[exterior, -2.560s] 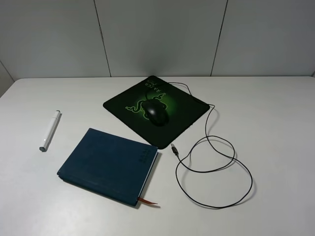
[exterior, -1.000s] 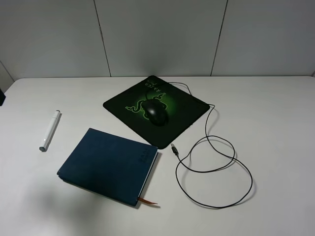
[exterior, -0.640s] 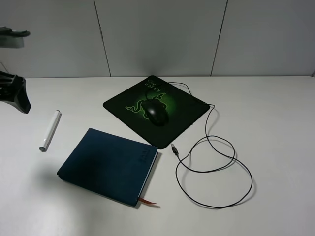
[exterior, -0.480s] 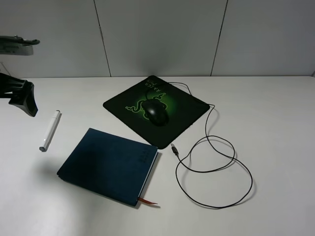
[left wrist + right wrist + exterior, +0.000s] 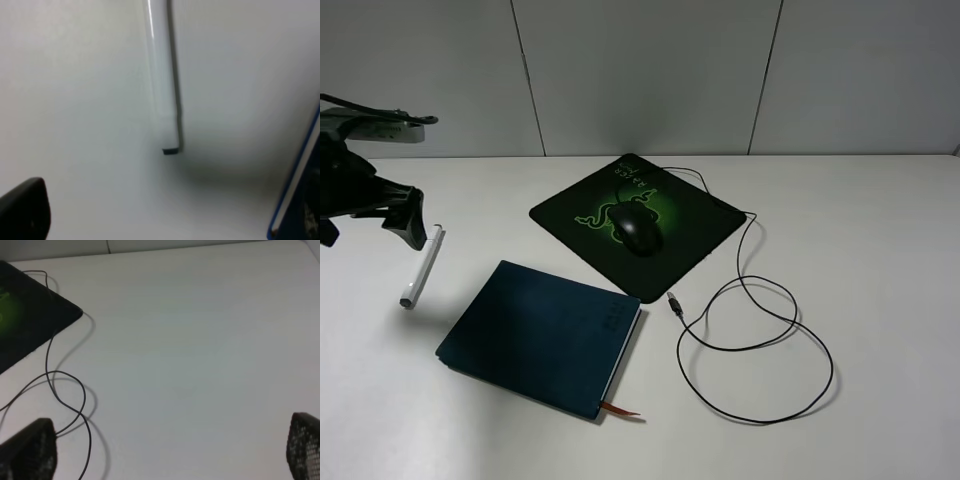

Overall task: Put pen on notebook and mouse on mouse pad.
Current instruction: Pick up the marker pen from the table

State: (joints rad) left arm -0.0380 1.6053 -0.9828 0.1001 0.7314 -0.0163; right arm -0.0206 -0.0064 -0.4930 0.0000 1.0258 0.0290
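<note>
The white pen [image 5: 420,268] lies on the table left of the teal notebook [image 5: 540,335]. My left gripper [image 5: 368,226] hovers open just above and left of the pen's far end, holding nothing. In the left wrist view the pen [image 5: 162,75] shows with its grey tip down, a notebook edge [image 5: 299,192] beside it and one fingertip [image 5: 25,210] at the corner. The black mouse [image 5: 638,230] sits on the green-glowing mouse pad [image 5: 705,225]. My right gripper [image 5: 165,450] stands open over bare table, out of the high view.
The mouse cable [image 5: 760,350] loops over the table right of the notebook and ends in a USB plug [image 5: 673,303]. In the right wrist view the cable [image 5: 65,390] curls near a mouse pad corner [image 5: 30,325]. A grey wall stands behind.
My left arm came in from the left edge and moved right, toward the pen. Pen, notebook, mouse and cable have not moved.
</note>
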